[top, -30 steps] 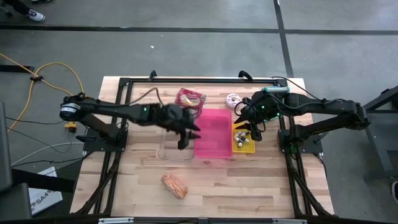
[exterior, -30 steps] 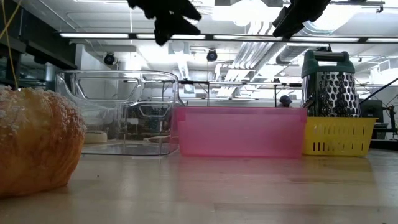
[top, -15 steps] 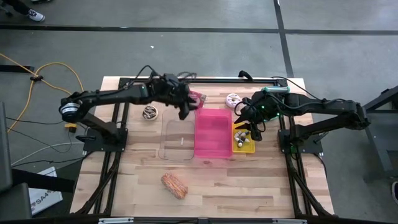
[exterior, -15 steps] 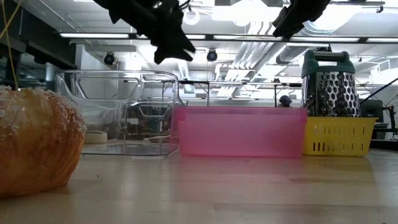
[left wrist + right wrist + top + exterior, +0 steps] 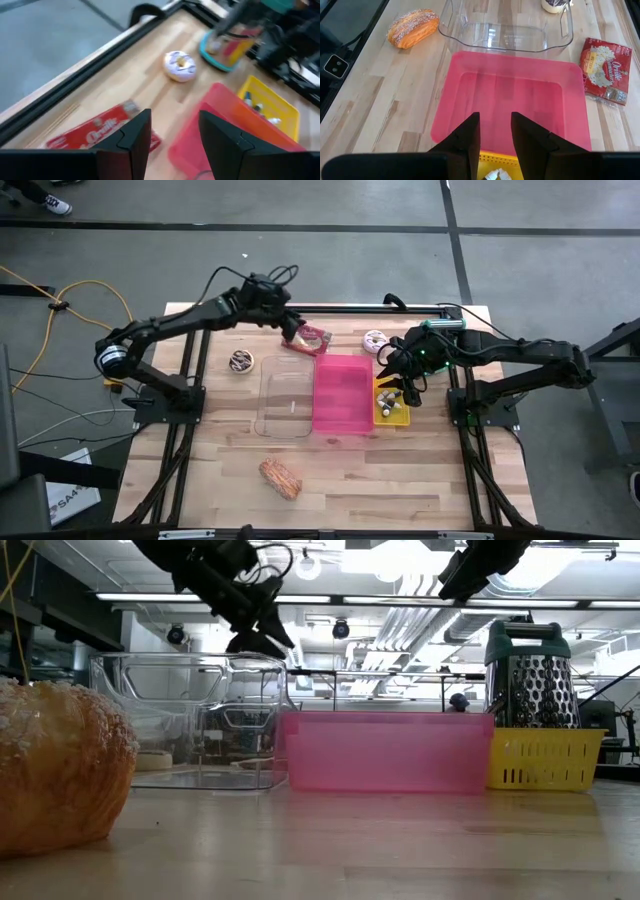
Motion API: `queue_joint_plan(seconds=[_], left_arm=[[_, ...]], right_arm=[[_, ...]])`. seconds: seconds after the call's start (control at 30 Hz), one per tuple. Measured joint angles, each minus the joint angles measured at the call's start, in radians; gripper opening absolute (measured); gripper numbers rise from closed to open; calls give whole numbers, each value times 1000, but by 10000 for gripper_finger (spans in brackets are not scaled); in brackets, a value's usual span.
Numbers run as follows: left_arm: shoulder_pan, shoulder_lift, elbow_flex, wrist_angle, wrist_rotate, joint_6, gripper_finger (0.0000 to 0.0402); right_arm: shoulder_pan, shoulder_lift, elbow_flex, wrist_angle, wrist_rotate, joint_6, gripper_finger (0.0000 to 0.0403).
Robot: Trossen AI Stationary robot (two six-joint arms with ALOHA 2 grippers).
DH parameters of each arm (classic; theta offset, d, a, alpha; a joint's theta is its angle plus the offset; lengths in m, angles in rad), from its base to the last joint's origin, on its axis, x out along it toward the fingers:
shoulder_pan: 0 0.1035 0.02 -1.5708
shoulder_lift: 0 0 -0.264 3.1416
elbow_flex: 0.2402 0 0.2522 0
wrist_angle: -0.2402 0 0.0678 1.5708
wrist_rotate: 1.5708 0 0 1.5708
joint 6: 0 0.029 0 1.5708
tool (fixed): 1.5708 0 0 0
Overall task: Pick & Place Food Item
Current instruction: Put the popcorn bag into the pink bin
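Wooden table [image 5: 400,470]: left gripper [image 5: 292,330], fingers apart and empty, hovers over red packet [image 5: 310,339]; retreat step, next draw back to the left.

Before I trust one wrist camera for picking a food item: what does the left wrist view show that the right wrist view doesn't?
Only the left wrist view shows the frosted donut, the teal-rimmed grater and the left gripper, open. Only the right wrist view shows the sugared pastry, the clear container and the right gripper, empty. Both show the pink bin, the red Orville packet and the yellow basket.
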Motion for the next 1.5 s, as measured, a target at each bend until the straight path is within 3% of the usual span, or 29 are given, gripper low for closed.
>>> queue_joint_plan(seconds=[0.13, 0.43, 0.67, 1.07, 1.3, 1.5], left_arm=[[75, 0, 0, -15, 29, -22, 159], [243, 0, 0, -17, 232, -61, 159], [334, 0, -31, -25, 251, -121, 159], [368, 54, -98, -24, 299, -208, 159], [390, 180, -99, 0, 419, -95, 159], [414, 246, -99, -1, 432, -54, 159]], right_arm=[[0, 0, 0, 0, 0, 0, 97], [0, 0, 0, 0, 0, 0, 97], [0, 0, 0, 0, 0, 0, 97], [0, 0, 0, 0, 0, 0, 97], [0, 0, 0, 3, 0, 0, 97], [0, 0, 0, 3, 0, 0, 97]])
